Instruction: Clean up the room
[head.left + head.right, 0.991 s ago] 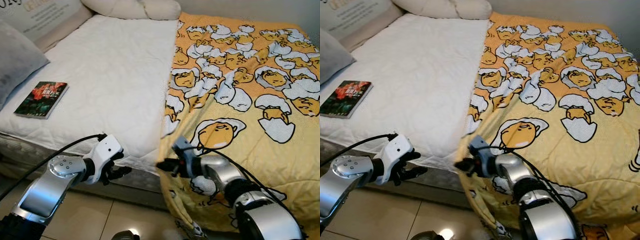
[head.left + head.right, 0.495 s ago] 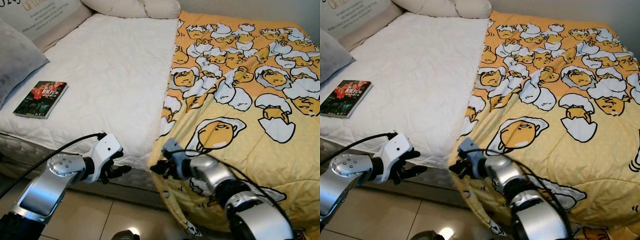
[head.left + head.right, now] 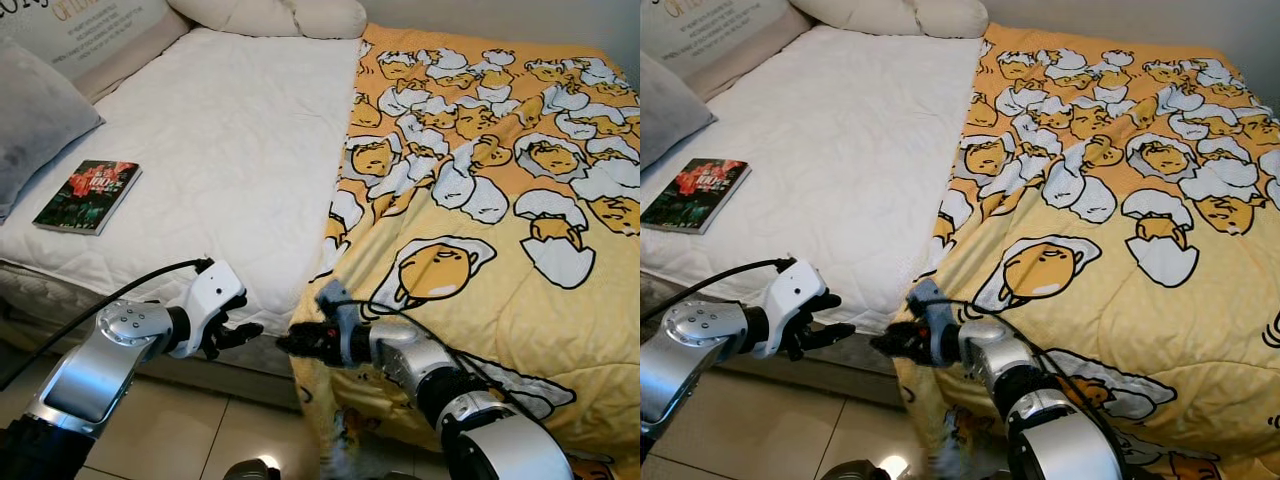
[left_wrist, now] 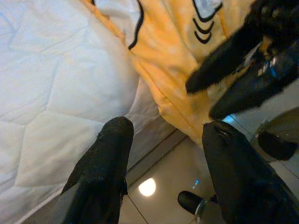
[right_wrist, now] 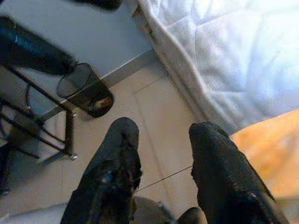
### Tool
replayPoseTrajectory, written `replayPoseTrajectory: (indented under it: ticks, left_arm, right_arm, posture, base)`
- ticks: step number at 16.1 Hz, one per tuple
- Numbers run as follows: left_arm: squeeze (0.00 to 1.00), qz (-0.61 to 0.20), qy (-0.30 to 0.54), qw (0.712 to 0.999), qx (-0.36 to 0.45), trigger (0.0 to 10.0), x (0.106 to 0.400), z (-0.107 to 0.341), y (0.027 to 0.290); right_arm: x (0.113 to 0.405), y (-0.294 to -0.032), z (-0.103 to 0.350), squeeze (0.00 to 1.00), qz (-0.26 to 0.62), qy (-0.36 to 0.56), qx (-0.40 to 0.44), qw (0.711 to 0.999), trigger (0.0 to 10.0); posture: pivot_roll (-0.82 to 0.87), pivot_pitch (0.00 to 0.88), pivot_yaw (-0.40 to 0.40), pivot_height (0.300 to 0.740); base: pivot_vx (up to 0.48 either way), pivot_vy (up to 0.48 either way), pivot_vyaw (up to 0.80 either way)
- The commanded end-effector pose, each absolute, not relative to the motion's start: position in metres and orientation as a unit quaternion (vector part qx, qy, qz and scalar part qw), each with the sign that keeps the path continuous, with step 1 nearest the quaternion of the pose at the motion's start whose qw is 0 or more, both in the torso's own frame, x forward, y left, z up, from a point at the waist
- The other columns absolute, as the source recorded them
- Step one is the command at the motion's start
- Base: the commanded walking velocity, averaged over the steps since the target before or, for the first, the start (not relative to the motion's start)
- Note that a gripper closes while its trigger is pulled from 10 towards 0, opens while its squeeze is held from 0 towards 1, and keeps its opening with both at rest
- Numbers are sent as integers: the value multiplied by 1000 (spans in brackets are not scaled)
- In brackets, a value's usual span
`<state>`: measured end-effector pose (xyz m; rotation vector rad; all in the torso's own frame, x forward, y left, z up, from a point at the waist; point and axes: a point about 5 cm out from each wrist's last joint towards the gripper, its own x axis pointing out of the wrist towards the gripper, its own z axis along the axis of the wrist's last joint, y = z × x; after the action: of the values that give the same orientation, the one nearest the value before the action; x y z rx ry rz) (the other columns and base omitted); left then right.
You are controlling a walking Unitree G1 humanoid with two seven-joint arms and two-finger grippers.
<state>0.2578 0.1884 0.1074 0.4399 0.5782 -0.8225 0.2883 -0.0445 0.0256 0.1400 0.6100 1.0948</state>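
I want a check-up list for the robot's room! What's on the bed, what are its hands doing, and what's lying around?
Surface: bed with white quilted mattress cover.
Job's things: yellow egg-cartoon blanket spread over the bed's right side, its edge hanging toward the floor.
Clutter: book lying flat near the bed's left edge; grey pillow beside it.
Grippers: left gripper open, low at the mattress edge; right gripper open, at the blanket's hanging edge, holding nothing.
Cables: black cable running along the left arm.
Surroundings: tiled floor; dark bin beside a metal frame.

Yellow egg-cartoon blanket [image 3: 500,200], white quilted mattress [image 3: 220,130], grey pillow [image 3: 35,115].
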Motion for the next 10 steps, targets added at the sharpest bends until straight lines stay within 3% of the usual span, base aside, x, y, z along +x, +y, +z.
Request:
replayPoseTrajectory:
  ticks: [1, 2, 4, 5, 7, 8, 10]
  left_arm:
    - [0, -381, 265, 862, 204, 10000, 259, 110, 190]
    - [0, -378, 265, 864, 200, 10000, 258, 108, 189]
    - [0, -306, 237, 907, 168, 10000, 256, 99, 189]
    - [0, -291, 231, 914, 163, 10000, 256, 98, 190]
    - [0, -204, 177, 956, 117, 10000, 252, 97, 187]
    - [0, -186, 167, 961, 116, 10000, 251, 97, 187]
    - [0, -122, 128, 980, 96, 10000, 251, 100, 186]
  right_arm:
    - [293, -54, 27, 1000, 488, 280, 63, 824, 10000]
    - [294, -60, 27, 1000, 477, 274, 60, 833, 10000]
    - [300, -99, 26, 1000, 354, 231, 56, 904, 10000]
    - [301, -105, 27, 1000, 330, 224, 60, 915, 10000]
    - [294, -145, 37, 1000, 179, 159, 107, 965, 10000]
    - [290, -150, 37, 1000, 155, 158, 96, 970, 10000]
    - [274, -160, 38, 1000, 101, 145, 80, 981, 10000]
  posture:
    - [72, 0, 16, 740]
    - [67, 0, 9, 740]
    - [57, 0, -2, 740]
    - [57, 0, -2, 740]
    - [40, 0, -6, 740]
    - [35, 0, -9, 740]
    - [32, 0, -25, 740]
  base:
    - [0, 0, 0]
    - [0, 0, 0]
    - [0, 0, 0]
    - [0, 0, 0]
    - [0, 0, 0]
    - [0, 0, 0]
    - [0, 0, -750]
